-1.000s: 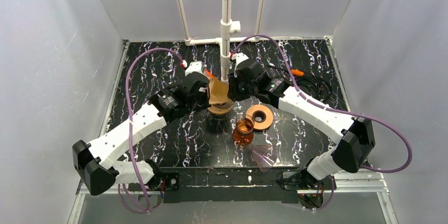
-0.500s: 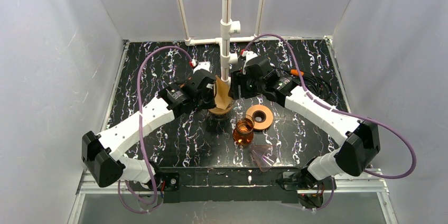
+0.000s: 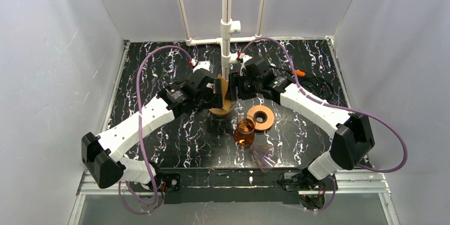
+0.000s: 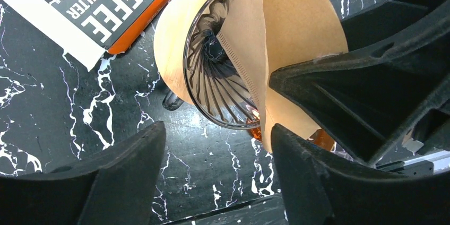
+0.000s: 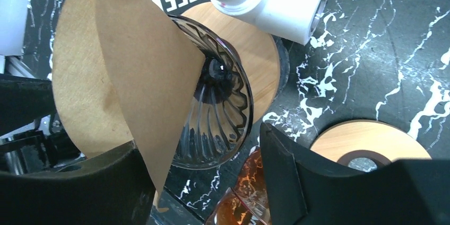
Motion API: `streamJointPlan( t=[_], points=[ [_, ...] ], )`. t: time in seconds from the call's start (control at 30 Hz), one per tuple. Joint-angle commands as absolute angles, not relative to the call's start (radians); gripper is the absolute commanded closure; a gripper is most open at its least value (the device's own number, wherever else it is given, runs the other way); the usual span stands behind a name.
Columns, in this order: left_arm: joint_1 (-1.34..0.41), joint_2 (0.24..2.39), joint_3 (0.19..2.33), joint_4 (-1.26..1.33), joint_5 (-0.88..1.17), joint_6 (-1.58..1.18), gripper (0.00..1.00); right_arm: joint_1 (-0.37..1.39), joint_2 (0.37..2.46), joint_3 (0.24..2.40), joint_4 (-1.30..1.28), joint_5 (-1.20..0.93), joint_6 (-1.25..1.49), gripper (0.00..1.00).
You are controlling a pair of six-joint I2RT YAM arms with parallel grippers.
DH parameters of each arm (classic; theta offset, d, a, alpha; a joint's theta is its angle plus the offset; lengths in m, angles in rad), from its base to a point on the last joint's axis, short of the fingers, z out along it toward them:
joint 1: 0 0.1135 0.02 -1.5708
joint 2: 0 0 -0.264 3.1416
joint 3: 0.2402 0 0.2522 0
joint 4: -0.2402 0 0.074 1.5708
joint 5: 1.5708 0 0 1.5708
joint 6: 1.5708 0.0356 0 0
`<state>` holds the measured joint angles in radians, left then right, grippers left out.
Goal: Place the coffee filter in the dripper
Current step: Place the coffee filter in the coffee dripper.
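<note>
From above, the dripper (image 3: 222, 111) is sitting just in front of the white pipe post (image 3: 227, 23). The brown coffee filter (image 3: 225, 88) is standing on edge in its mouth. The left gripper (image 3: 215, 94) is hanging just left of the dripper and the right gripper (image 3: 236, 88) just right of it, both so near the paper that I cannot tell whether either is touching it. An amber jar (image 3: 244, 132) and a wooden ring (image 3: 261, 117) are lying to the dripper's right. Through the left wrist camera, the left gripper (image 4: 215, 135) is gaping wide, holding nothing, with the dripper's ribbed glass (image 4: 212, 76) showing between its jaws. The filter (image 4: 286, 28), partly opened, is dipping its point into the cone while most of it is sticking out past the rim. A filter box (image 4: 101, 2) is lying just beside the dripper. Through the right wrist camera, the right gripper (image 5: 201, 145) is spread wide too, gripping nothing. The filter (image 5: 117, 66) is leaning out of the dripper (image 5: 217, 113), its lower edge running down beside one finger (image 5: 79, 188).
</note>
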<state>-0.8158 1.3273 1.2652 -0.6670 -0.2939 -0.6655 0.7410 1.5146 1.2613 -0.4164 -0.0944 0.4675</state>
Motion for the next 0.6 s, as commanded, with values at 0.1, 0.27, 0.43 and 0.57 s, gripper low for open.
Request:
streamJointPlan(
  t=[0.1,0.27,0.43,0.57],
  points=[
    [-0.757,1.221,1.240,-0.621,-0.216,-0.684,0.18,0.741,1.545,1.278,-0.334,-0.173,0.481,0.37],
    [-0.704,1.179,1.184,-0.570,-0.140,-0.708,0.09,0.742,1.546,1.287,-0.303,-0.204,0.498,0.42],
    [-0.657,1.178,1.160,-0.547,-0.090,-0.718,0.05,0.742,1.552,1.292,-0.293,-0.221,0.508,0.43],
    [-0.630,1.194,1.152,-0.551,-0.068,-0.735,0.05,0.741,1.540,1.279,-0.293,-0.206,0.512,0.43]
  ],
)
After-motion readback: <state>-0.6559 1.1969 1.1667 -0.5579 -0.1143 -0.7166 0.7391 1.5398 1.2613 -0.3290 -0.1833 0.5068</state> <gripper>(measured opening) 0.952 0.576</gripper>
